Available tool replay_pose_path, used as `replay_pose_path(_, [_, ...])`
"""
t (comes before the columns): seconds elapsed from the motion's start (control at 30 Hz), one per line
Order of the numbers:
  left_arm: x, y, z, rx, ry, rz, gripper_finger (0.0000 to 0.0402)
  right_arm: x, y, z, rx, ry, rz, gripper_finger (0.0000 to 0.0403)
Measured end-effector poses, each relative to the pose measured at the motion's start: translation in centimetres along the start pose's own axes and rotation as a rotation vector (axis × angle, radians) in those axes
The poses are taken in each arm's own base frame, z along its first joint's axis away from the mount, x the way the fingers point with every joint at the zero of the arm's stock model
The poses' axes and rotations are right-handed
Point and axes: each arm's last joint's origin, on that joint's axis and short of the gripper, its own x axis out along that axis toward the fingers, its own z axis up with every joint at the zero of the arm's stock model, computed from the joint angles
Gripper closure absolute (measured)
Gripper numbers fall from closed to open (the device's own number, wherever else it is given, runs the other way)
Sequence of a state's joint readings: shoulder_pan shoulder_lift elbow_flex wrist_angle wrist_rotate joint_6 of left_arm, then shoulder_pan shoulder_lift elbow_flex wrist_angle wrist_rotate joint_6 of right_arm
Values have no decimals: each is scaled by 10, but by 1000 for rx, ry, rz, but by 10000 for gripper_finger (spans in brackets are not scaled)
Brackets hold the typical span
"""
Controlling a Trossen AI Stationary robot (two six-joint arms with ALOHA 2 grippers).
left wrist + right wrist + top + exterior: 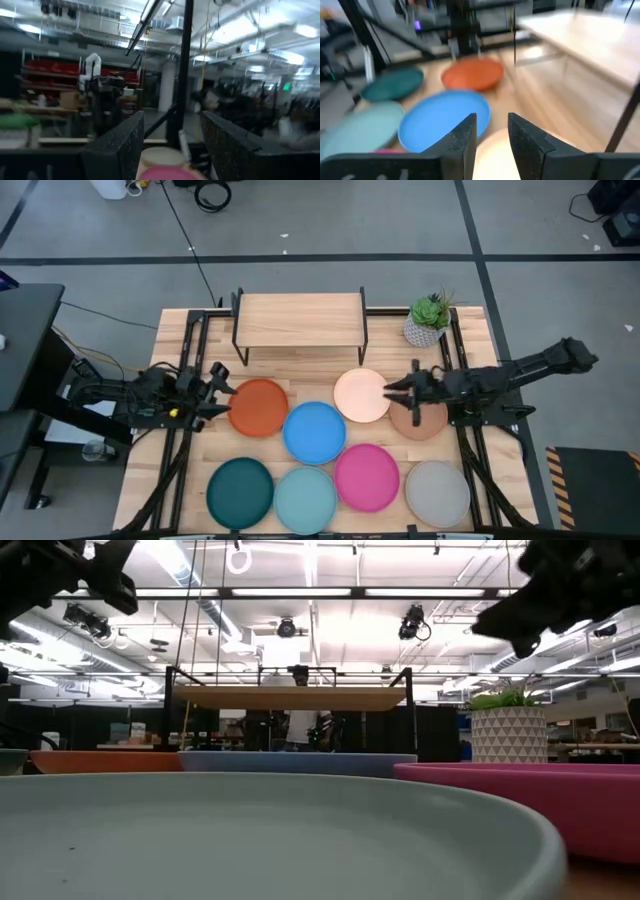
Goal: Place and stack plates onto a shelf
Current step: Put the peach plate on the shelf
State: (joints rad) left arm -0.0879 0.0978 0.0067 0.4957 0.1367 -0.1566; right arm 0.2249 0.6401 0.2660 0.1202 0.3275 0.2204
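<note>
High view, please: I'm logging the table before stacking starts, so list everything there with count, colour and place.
shelf: one, light wood top with black legs, at the table's far edge, nothing on it.
plates: eight, all on the table. Orange, peach and brown in the row nearest the shelf, brown partly under the right arm; blue and pink in the middle; dark teal, light teal and grey along the near edge.
potted plant: one, green in a white pot, right of the shelf.
left gripper: fingers open, beside the orange plate.
right gripper: fingers open, over the peach plate's edge.
</note>
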Motion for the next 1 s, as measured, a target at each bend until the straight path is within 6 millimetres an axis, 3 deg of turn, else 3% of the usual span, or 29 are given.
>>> replay_pose_path(0.2, [0,0,-2,99,22,6,198,41,17,10,-1,201,-43,295])
replay_pose_path(0.43, [0,-4,-3,133,35,-143,198,86,26,12,-99,449,-138,295])
replay_pose_path(0.53, [1,-3,-2,132,80,-103,198,96,26,10,-130,613,-152,295])
replay_pose_path(0.67, [8,-2,14,114,159,-4,198,105,29,3,-146,773,-123,295])
replay_pose_path(1.0, [21,2,24,69,218,111,198,115,56,-20,-329,917,-19,273])
